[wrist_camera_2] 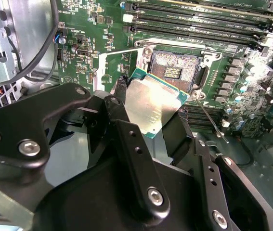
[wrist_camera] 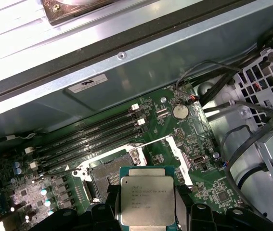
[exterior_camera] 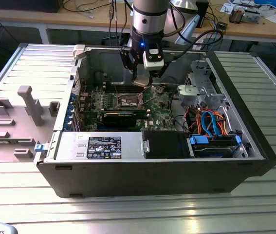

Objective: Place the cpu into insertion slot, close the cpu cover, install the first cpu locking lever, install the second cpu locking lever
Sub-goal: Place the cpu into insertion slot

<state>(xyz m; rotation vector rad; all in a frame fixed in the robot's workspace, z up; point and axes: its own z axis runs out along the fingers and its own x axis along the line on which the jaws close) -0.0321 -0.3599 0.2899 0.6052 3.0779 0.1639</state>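
My gripper (exterior_camera: 142,78) hangs inside the open computer case and is shut on the cpu (exterior_camera: 141,83). In both wrist views the cpu (wrist_camera_2: 153,103) (wrist_camera: 147,199) is a silvery square plate with a green edge, pinched between two black fingers (wrist_camera_2: 120,89). It hovers tilted, just beside and above the insertion slot (wrist_camera_2: 175,72) (wrist_camera: 108,178) (exterior_camera: 129,100), whose dark pin field lies bare. The cpu cover (wrist_camera_2: 108,54) (wrist_camera: 178,153) stands swung open beside the slot. A thin wire locking lever (wrist_camera_2: 213,125) (wrist_camera: 102,159) sticks out free from the socket.
Memory slots (wrist_camera: 93,137) run along one side of the socket. A long black card (exterior_camera: 123,117) lies across the green board (exterior_camera: 159,105). A drive cage (exterior_camera: 201,90), orange and blue cables (exterior_camera: 213,124) and the power supply (exterior_camera: 101,146) crowd the case.
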